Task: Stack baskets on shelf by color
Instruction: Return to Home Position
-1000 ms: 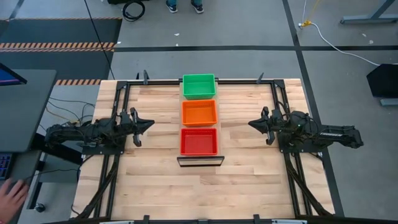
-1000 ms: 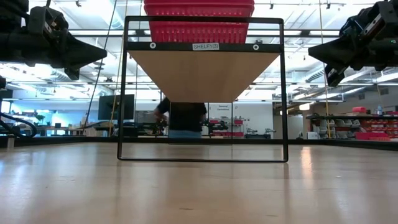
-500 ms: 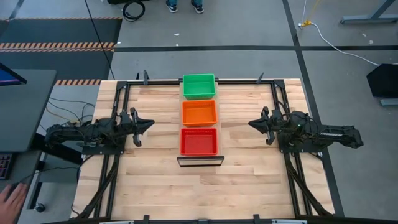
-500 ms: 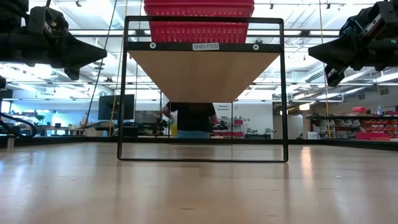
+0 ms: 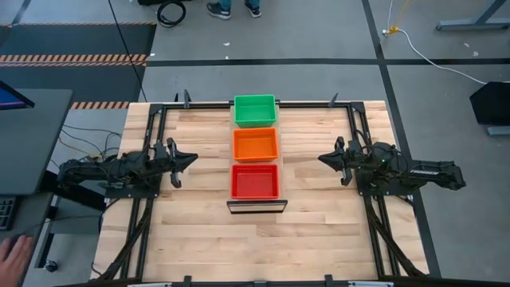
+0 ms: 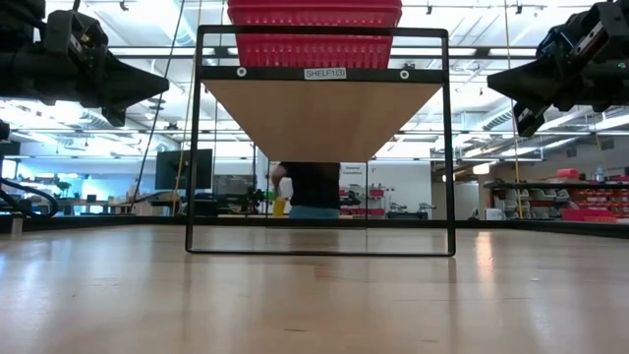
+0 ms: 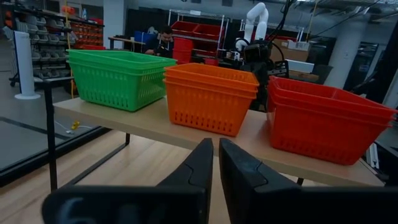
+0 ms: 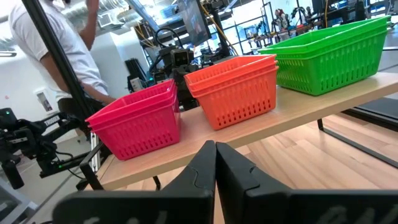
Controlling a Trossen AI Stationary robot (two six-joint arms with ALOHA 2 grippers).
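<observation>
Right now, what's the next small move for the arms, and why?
Probably just rest both arms where they are: the green stack, orange stack and red stack sit sorted on the shelf, and the left claw and right claw are shut, empty, beside the shelf.

High view: overhead, straight down, far out, takes in the whole table (image 5: 191, 239) plus surrounding floor. Low view: tabletop height, level, facing the shelf (image 6: 319, 118) end-on from near, room behind. Both wrist views: look inward from opposite sides, fairly close, probably about shelf height. All four share the shelf and red stack (image 6: 314, 29). The low view hides the green stack (image 7: 115, 78) and orange stack (image 7: 208, 99).
</observation>
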